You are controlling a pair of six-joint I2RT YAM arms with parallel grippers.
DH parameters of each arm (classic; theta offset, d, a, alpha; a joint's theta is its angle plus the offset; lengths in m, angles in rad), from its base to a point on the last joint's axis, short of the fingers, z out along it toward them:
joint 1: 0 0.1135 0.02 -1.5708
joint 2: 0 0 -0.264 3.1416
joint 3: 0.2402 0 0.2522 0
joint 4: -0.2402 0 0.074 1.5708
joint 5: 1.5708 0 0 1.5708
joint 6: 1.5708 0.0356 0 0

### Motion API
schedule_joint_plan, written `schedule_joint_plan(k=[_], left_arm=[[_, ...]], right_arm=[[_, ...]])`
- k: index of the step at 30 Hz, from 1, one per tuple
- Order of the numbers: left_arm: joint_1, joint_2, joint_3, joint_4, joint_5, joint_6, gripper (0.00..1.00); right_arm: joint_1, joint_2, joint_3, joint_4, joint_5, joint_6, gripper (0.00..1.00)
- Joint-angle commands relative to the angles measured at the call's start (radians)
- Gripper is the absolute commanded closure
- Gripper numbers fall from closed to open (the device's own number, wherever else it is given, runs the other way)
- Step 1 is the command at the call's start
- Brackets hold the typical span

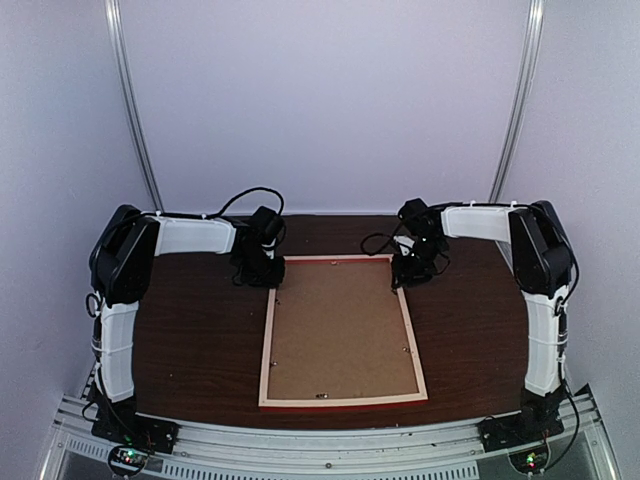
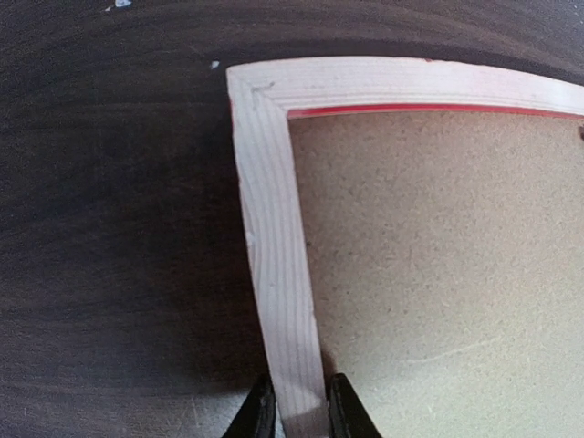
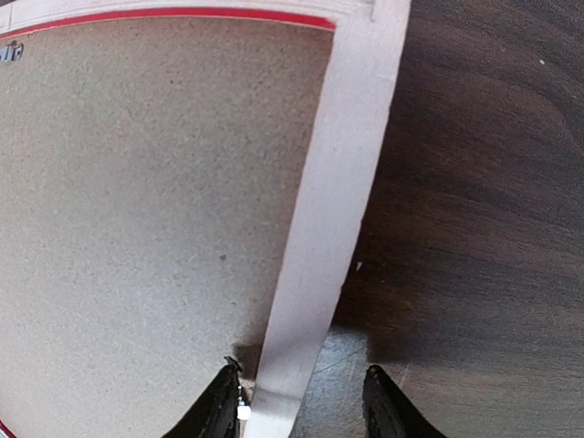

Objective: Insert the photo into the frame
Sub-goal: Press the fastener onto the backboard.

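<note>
The frame lies back up on the table, pale wood showing, with its red edge along the near side. A plain brown backing board fills it. The photo is not in view. My left gripper is at the far left corner. In the left wrist view it is shut on the frame's left strip. My right gripper is at the far right corner. In the right wrist view it is open and straddles the right strip, with its outer finger apart from the wood.
The dark wooden table surrounds the frame on both sides. Small metal tabs sit along the board's edges. The board also shows in the left wrist view and the right wrist view. White walls enclose the back and sides.
</note>
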Motion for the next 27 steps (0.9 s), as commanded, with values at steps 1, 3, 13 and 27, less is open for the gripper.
schedule_joint_plan(k=[1,3,13,27], left_arm=[[-0.006,0.052,0.010,-0.005,-0.015,0.013,0.80],[-0.006,0.055,0.014,-0.005,-0.015,0.013,0.80],[-0.006,0.064,0.028,-0.007,-0.011,0.013,0.80],[-0.006,0.071,0.037,-0.006,-0.008,0.013,0.80]], right_arm=[[0.007,0.023,0.050,-0.040,0.072,0.021,0.54],[0.007,0.029,0.059,-0.051,0.090,0.022,0.54],[0.022,0.053,0.081,-0.130,0.126,0.015,0.54],[0.028,0.048,0.078,-0.177,0.102,0.010,0.54]])
